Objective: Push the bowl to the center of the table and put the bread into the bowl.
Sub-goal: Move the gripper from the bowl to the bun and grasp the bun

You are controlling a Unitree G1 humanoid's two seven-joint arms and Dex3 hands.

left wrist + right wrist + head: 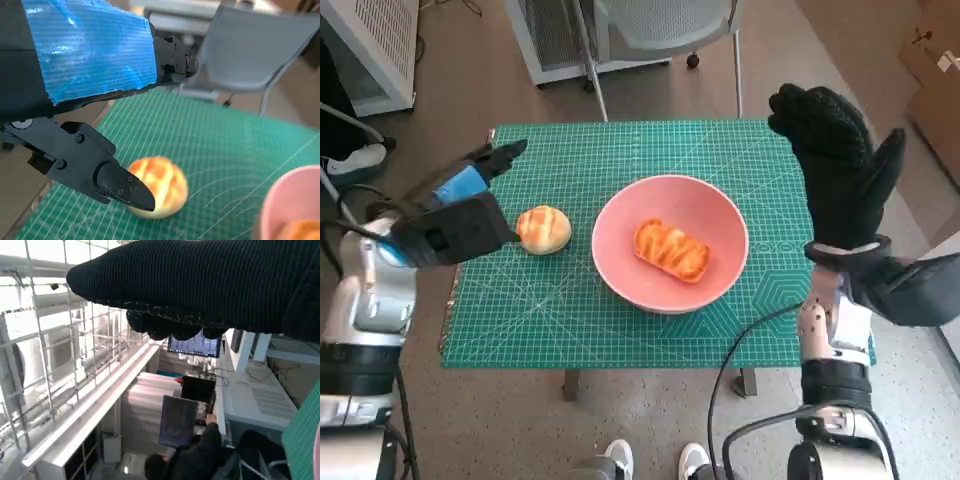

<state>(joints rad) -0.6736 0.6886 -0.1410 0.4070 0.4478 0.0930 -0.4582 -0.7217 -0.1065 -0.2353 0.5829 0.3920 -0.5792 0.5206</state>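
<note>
Partly cut off in the left wrist view, the bowl holds one bread; both hands spread, empty.

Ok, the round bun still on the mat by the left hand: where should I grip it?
Grip the round bun across its domed sides with the left hand, coming from above on its left. It sits flat on the mat, clear of the pink bowl, so both flanks look open.
</note>
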